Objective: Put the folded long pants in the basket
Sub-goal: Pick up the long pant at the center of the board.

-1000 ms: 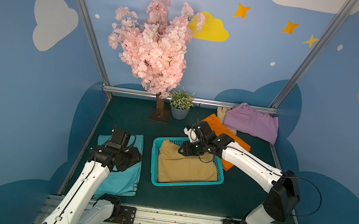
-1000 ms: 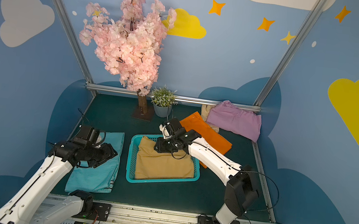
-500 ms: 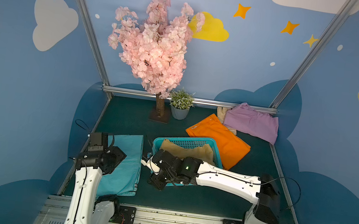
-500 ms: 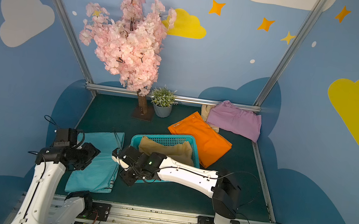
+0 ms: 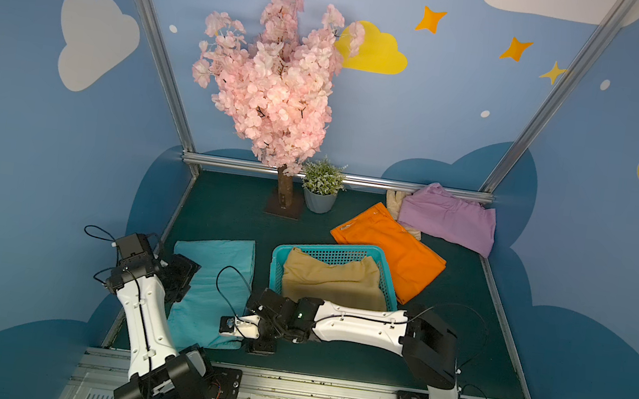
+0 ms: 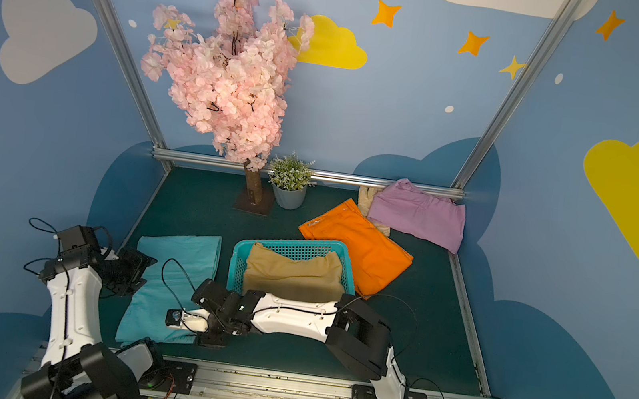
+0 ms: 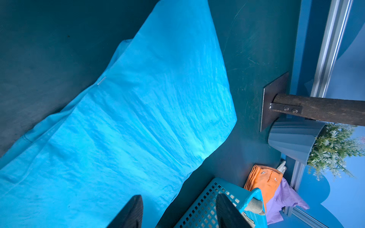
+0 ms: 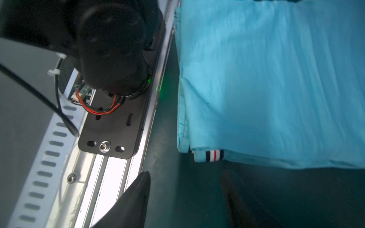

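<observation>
Top views: green mat (image 5: 224, 209) with three pairs of pants on it and a fourth in the basket (image 5: 385, 278).
Teal pants (image 5: 215, 279) lie lower left, beside the basket. Orange pants (image 5: 390, 256) sit just right of it. Lilac pants (image 5: 449, 219) are upper right, with cream gloves (image 5: 393, 200) at their left edge. Tan pants (image 5: 334, 284) fill the basket, frame centre. Left gripper (image 7: 178, 197) is released and empty at the teal pants' left edge. Right gripper (image 8: 185, 173) is spread and empty over bare mat near the striped cuff (image 8: 214, 155).
</observation>
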